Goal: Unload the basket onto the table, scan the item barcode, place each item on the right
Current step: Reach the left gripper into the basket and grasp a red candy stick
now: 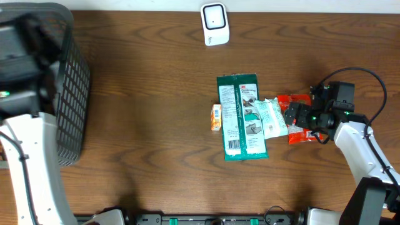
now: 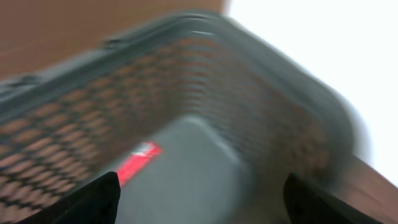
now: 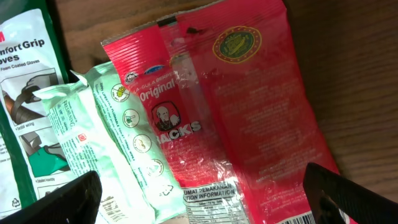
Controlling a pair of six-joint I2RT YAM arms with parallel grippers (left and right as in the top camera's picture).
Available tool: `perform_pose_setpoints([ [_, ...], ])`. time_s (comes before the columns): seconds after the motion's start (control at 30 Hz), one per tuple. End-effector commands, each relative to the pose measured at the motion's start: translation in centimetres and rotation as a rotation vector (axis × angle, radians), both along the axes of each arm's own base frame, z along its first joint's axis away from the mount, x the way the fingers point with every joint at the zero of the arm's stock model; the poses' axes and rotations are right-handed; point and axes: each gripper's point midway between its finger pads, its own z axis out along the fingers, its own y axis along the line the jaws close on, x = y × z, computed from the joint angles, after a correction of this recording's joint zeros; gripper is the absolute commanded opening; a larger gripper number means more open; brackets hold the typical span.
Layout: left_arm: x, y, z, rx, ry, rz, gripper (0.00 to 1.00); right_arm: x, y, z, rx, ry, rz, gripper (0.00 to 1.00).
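Observation:
Several items lie mid-table: a large green glove package (image 1: 244,117), a small orange box (image 1: 216,117), a pale green packet (image 1: 271,117) and a red snack packet (image 1: 300,132). A white barcode scanner (image 1: 214,24) stands at the far edge. My right gripper (image 1: 292,116) hovers open just above the red snack packet (image 3: 242,112), which lies partly over the pale green packet (image 3: 118,137); nothing is between its jaws. My left gripper (image 2: 199,205) is open and empty over the inside of the basket (image 2: 261,93), in a blurred view.
A black mesh basket (image 1: 69,94) stands at the left edge with the left arm over it. A red item (image 2: 138,163) lies on its floor. The green glove package (image 3: 25,93) borders the packets on the left in the right wrist view.

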Motion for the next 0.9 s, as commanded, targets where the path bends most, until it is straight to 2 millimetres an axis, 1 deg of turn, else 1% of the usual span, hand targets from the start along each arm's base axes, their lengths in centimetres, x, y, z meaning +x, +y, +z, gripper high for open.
perform_pose_setpoints([
  [0.0, -1.9, 6.5, -3.6, -0.016, 0.119, 0.158, 0.89, 0.5, 0.1, 0.6, -0.007, -0.021, 0.008, 0.99],
  [0.03, -2.5, 7.8, -5.2, -0.028, 0.173, 0.184, 0.89, 0.5, 0.1, 0.6, -0.007, -0.021, 0.008, 0.99],
  [0.07, -3.6, 9.7, -7.9, -0.058, 0.264, 0.222, 0.9, 0.5, 0.1, 0.6, -0.007, -0.021, 0.008, 0.99],
  [0.13, -4.7, 11.5, -11.3, -0.11, 0.36, 0.268, 0.95, 0.5, 0.1, 0.6, -0.007, -0.021, 0.008, 0.99],
  [0.17, -5.2, 12.3, -12.9, -0.136, 0.404, 0.288, 0.99, 0.5, 0.1, 0.6, -0.007, -0.021, 0.008, 0.99],
  [0.2, -5.7, 13.2, -14.9, -0.16, 0.464, 0.296, 1.0, 0.5, 0.1, 0.6, -0.007, -0.021, 0.008, 0.99],
  [0.23, -6.0, 13.5, -15.9, -0.169, 0.504, 0.285, 1.0, 0.5, 0.1, 0.6, -0.007, -0.021, 0.008, 0.99],
  [0.27, -6.4, 14.0, -17.8, -0.184, 0.576, 0.265, 1.0, 0.5, 0.1, 0.6, -0.007, -0.021, 0.008, 0.99],
  [0.33, -6.2, 14.3, -20.2, -0.216, 0.641, 0.211, 1.0, 0.5, 0.1, 0.6, -0.007, -0.021, 0.008, 0.99],
  [0.4, -5.5, 14.2, -22.1, -0.255, 0.657, 0.148, 1.0, 0.5, 0.1, 0.6, -0.007, -0.021, 0.008, 0.99],
  [0.47, -4.2, 13.5, -24.2, -0.294, 0.676, 0.044, 0.99, 0.5, 0.1, 0.6, -0.007, -0.021, 0.008, 0.99],
  [0.53, -3.8, 13.2, -25.2, -0.312, 0.683, 0.006, 0.98, 0.5, 0.1, 0.6, -0.007, -0.021, 0.008, 0.99],
  [0.57, -3.5, 13.2, -26.2, -0.319, 0.696, -0.019, 0.98, 0.5, 0.1, 0.6, -0.007, -0.021, 0.008, 0.99],
  [0.7, -3.5, 13.2, -28.9, -0.325, 0.774, -0.086, 0.94, 0.5, 0.1, 0.6, -0.007, -0.021, 0.008, 0.99],
  [0.77, -3.5, 13.0, -30.1, -0.335, 0.803, -0.118, 0.94, 0.5, 0.1, 0.6, -0.007, -0.021, 0.008, 0.99],
  [0.87, -3.1, 12.1, -31.6, -0.377, 0.809, -0.182, 0.95, 0.5, 0.1, 0.6, -0.007, -0.021, 0.008, 0.99],
])
